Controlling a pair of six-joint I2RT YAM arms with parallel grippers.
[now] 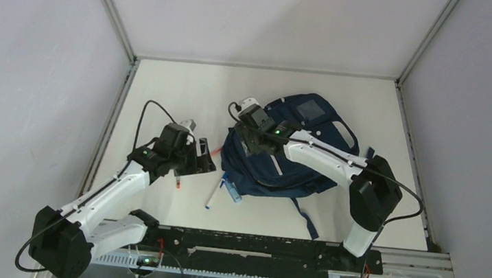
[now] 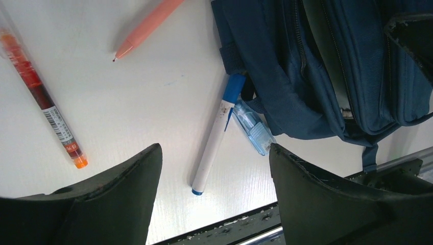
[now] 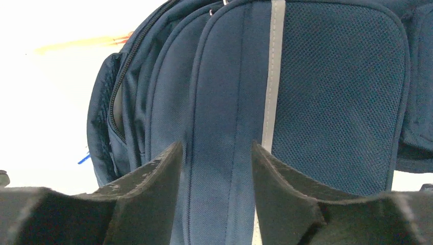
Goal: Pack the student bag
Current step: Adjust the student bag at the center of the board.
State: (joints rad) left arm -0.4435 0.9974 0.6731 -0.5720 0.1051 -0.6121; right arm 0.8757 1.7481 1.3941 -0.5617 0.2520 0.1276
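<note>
While left end effector (image 2: 214, 152), right end effector (image 3: 216, 148) spread, student bag (image 1: 268, 178) lengthwise toward far-right.

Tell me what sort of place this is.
Probably a robot lab test cell: a white table boxed in by plain panels on metal framing, two arms bolted at its near edge, and a bag with pens laid out as props.

Bright, even light, soft shadows; the table (image 3: 48, 102) glares white in the right wrist view.
</note>
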